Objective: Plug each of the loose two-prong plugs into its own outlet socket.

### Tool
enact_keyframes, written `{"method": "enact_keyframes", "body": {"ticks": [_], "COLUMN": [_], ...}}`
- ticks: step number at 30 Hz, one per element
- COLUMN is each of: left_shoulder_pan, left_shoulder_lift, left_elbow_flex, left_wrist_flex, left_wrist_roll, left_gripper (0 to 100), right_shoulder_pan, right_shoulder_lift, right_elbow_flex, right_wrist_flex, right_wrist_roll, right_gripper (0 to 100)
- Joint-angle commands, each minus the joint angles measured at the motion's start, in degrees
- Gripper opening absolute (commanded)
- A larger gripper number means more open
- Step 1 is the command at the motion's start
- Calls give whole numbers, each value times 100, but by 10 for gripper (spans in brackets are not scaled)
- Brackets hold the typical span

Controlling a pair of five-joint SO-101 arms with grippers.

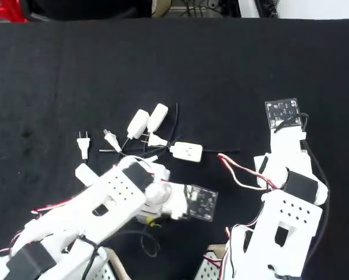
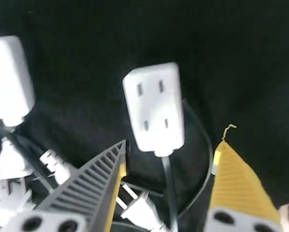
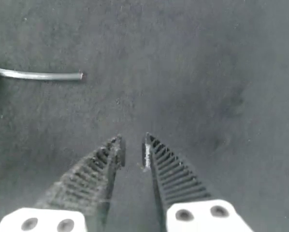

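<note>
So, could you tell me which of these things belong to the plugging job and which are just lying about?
Job: loose plugs; outlet socket; white blocks.
Lying about: red object; cables behind the table.

left hand (image 2: 173, 143): spread wide | right hand (image 3: 133, 145): narrowly parted
</note>
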Motion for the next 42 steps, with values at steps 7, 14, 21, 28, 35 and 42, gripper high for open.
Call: {"method": "enact_keyframes", "body": {"ticks": [7, 14, 21, 28, 35, 42], "left_shoulder_pan": [-127, -295, -338, -295, -752, -1314], "left_shoulder_lift": [985, 1837, 1635, 1802, 1811, 1820], "left_elbow_flex": [-558, -866, -769, -708, -1086, -1086], "left_wrist_flex": [-923, -914, -826, -809, -862, -1415], "left_wrist_roll": [1916, 2277, 1820, 1829, 2470, 2822], "left_gripper": [285, 285, 187, 45, 45, 167], "right_shoulder_pan": [70, 70, 62, 62, 62, 62], "right_shoulder_lift": [-4, -13, -13, -4, -4, -4], "right_elbow_flex": [-13, -22, -13, -13, -13, -13], "right_wrist_flex": [-114, -123, -202, -211, -211, -211], "right_wrist_roll": [-185, -185, -193, -193, -193, -193], "right_gripper": [79, 79, 78, 78, 78, 80]}}
